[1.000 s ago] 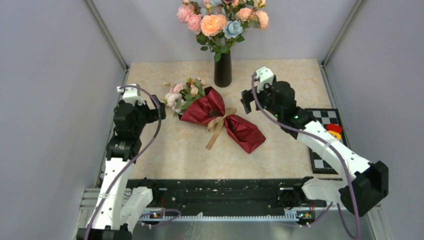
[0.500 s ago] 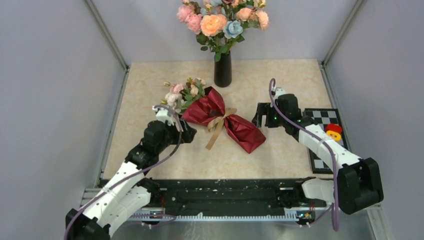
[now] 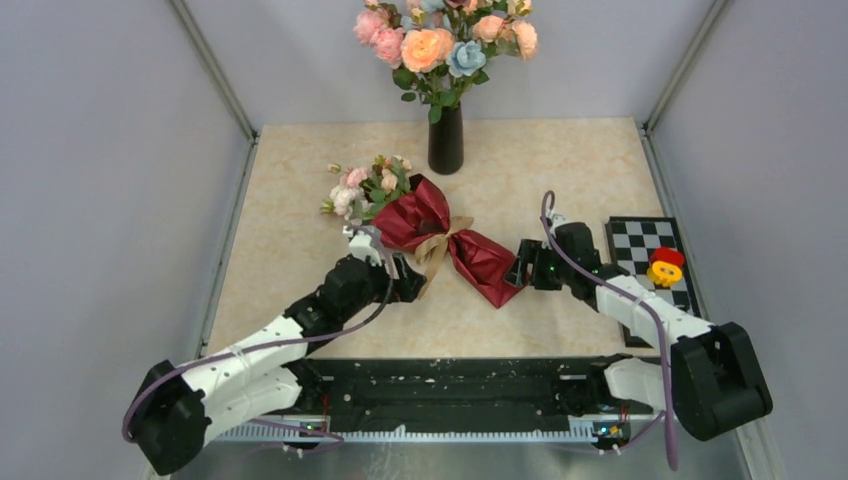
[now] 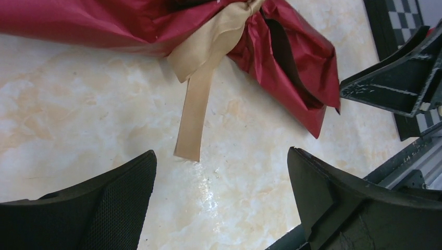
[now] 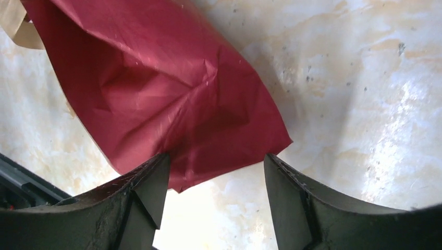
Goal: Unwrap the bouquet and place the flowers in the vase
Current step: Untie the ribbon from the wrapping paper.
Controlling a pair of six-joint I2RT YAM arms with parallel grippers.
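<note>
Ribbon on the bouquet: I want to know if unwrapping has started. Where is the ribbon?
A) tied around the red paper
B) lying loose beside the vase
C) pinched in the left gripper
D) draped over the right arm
A: the ribbon is knotted around the red paper of the bouquet, its tail lying flat on the table ahead of the open left gripper, which is not touching it.

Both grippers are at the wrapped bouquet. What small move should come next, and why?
Probably close the right gripper on the narrow end of the bouquet, which lies between its open fingers. That would anchor it while the open left gripper, facing the ribbon tail, pulls.
</note>
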